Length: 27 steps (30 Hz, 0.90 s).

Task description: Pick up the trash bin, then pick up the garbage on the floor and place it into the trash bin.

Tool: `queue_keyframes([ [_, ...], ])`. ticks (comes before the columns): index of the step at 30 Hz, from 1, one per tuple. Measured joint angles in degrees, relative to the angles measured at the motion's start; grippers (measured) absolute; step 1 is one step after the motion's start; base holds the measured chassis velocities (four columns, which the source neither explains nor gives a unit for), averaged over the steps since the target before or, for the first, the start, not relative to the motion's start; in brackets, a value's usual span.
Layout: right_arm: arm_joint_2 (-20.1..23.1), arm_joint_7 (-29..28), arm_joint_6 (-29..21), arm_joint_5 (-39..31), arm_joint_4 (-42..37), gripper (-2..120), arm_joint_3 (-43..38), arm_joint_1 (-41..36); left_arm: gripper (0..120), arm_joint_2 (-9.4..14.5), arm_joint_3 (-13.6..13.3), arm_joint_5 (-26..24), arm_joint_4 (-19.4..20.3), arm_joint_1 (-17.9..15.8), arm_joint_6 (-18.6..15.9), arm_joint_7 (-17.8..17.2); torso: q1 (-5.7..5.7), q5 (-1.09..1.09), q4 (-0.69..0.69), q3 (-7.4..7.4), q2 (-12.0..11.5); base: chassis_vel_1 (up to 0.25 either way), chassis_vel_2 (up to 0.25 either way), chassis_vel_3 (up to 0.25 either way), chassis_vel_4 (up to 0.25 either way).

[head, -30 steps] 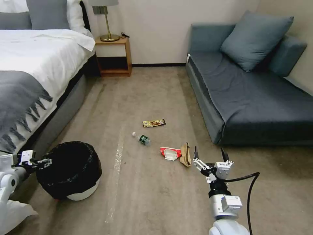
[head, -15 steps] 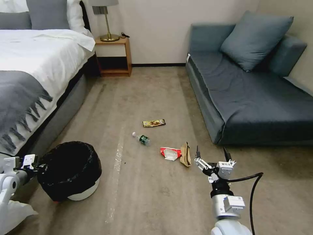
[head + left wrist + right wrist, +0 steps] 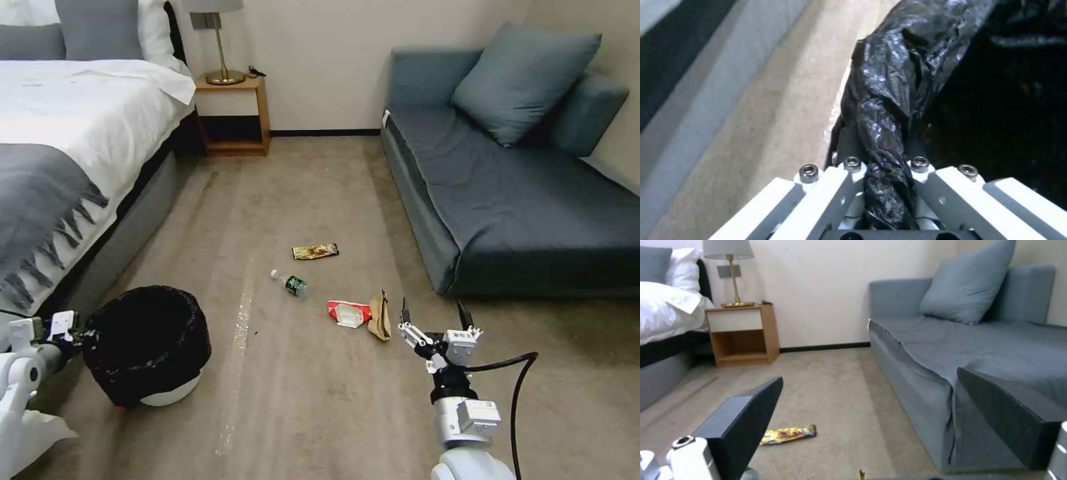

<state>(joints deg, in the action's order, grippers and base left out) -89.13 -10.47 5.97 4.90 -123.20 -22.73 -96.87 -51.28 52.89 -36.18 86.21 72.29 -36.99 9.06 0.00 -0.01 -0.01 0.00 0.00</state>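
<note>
The left gripper (image 3: 882,186) is clamped on the bagged rim of the trash bin (image 3: 147,343), which sits tilted on the floor beside the bed (image 3: 60,167). The right gripper (image 3: 435,321), fingers spread, hovers just right of the brown paper bag (image 3: 380,315), the nearest garbage, standing on edge.

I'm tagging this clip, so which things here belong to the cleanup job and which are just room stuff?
Job: trash bin, left tool shut on its bag rim, right tool open, paper bag, red-and-white wrapper, bottle, snack wrapper.
Background: bed, sofa, nightstand, lamp.
</note>
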Motion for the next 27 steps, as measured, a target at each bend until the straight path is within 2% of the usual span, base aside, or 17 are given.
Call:
queue_keyframes([
  [3, -0.04, -0.02, 0.16, 0.0, 0.2, 100, 0.01, 0.11, 4, -0.33, 0.3, -0.67, 2.25, 0.83, -0.07, -0.45, 0.0, -0.01, 0.01, 0.0, 0.0, 0.0, 0.0, 0.0, 0.0],
  [4, -0.03, 0.07, 0.6, -0.03, 0.4, 100, 0.01, 0.12, 4, -0.65, 0.67, -0.88, 4.08, 1.54, -0.18, -0.84, 0.0, -0.01, 0.01, 0.0, 0.0, 0.0, 0.0, 0.0, 0.0],
  [5, -0.03, 0.07, 0.6, -0.03, 0.4, 100, 0.01, 0.12, 4, -0.65, 0.67, -0.88, 4.08, 1.54, -0.18, -0.84, 0.0, -0.01, 0.01, 0.0, 0.0, 0.0, 0.0, 0.0, 0.0],
  [7, 0.28, 1.4, 2.41, 0.01, 1.01, 100, -0.01, -0.07, 4, -1.43, 1.28, -0.85, 8.34, 3.53, -0.65, -1.83, 0.0, 0.0, 0.0, 0.0, 0.0, 0.0, 0.0, 0.0, 0.0],
  [8, 0.28, 1.4, 2.41, 0.01, 1.01, 100, -0.01, -0.07, 4, -1.43, 1.28, -0.85, 8.34, 3.53, -0.65, -1.83, 0.0, 0.0, 0.0, 0.0, 0.0, 0.0, 0.0, 0.0, 0.0],
  [12, 1.11, 3.67, 4.85, 1.91, 2.64, 100, -0.08, -0.38, 3, -2.88, 2.12, 2.5, 14.26, 6.96, -1.63, -3.73, 0.0, 0.01, 0.01, 0.0, 0.0, 0.0, 0.0, 0.0, 0.0],
  [13, 1.11, 3.67, 4.85, 1.91, 2.64, 100, -0.08, -0.38, 3, -2.88, 2.12, 2.5, 14.26, 6.96, -1.63, -3.73, 0.0, 0.01, 0.01, 0.0, 0.0, 0.0, 0.0, 0.0, 0.0],
  [16, 1.7, 4.66, 6.15, 2.42, 4.03, 100, -0.02, -0.66, 3, -4.29, 3.3, 4.11, 18.09, 9.66, -2.34, -4.6, 0.0, 0.0, 0.0, 0.0, 0.0, 0.0, 0.0, 0.0, 0.0],
  [21, 2.35, 5.32, 7.84, 1.43, 5.74, 100, 0.05, -0.77, 3, -5.35, 5.1, 4.57, 20.72, 12.43, -2.46, -5.07, 0.0, 0.01, 0.01, 0.0, 0.0, 0.0, 0.0, 0.0, 0.0],
  [27, 2.94, 5.7, 8.16, 0.84, 6.71, 100, 0.2, -0.95, 3, -5.72, 6.68, 4.47, 21.91, 14.05, -2.62, -5.3, -0.01, 0.01, 0.02, -0.01, 0.0, -0.04, 0.024, 0.032, -0.034],
])
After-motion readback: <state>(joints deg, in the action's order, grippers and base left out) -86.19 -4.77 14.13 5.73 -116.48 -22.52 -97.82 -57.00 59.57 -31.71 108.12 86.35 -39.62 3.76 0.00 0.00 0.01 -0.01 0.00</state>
